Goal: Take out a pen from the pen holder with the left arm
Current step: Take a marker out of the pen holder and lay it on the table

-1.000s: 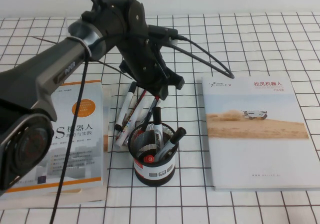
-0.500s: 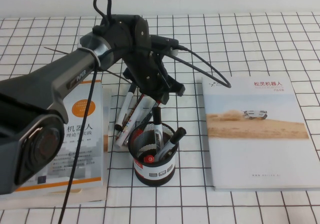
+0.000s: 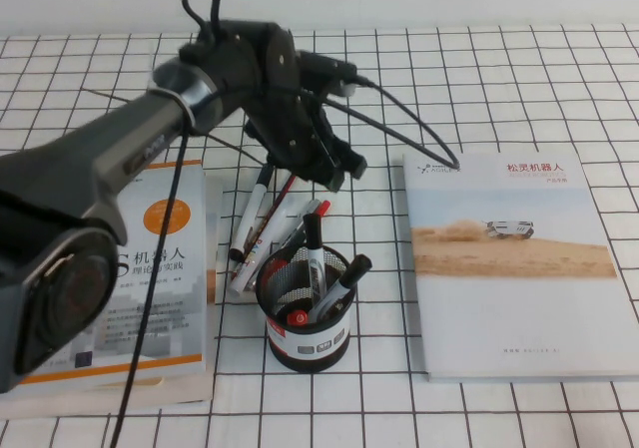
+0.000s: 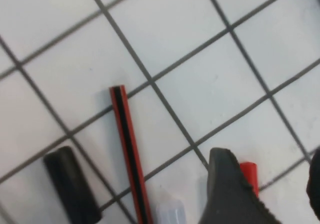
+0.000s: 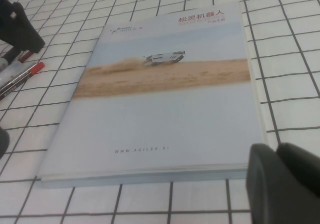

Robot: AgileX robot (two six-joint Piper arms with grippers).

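The black mesh pen holder [image 3: 305,318] stands on the checked cloth with several markers upright in it. Just behind it, a few pens lie flat: a white marker with a black cap [image 3: 257,197], a thin red-and-black pen [image 3: 283,201] [image 4: 129,149] and a red-capped pen [image 3: 310,217]. My left gripper [image 3: 331,174] [image 4: 272,194] hovers over these pens, open. The red cap [image 4: 249,176] lies between its fingers, beside one fingertip [image 4: 227,194], resting on the cloth. My right gripper [image 5: 285,184] is low over the table at the near corner of the brochure, shut and empty.
A brochure with a desert picture [image 3: 509,258] [image 5: 165,99] lies right of the holder. A white-and-orange book [image 3: 150,268] lies to its left. The left arm's cable [image 3: 399,119] loops above the cloth behind the brochure.
The left gripper has opened and let go of the red-capped pen, which now lies on the cloth behind the holder. The gripper has drawn back slightly, away from the holder.
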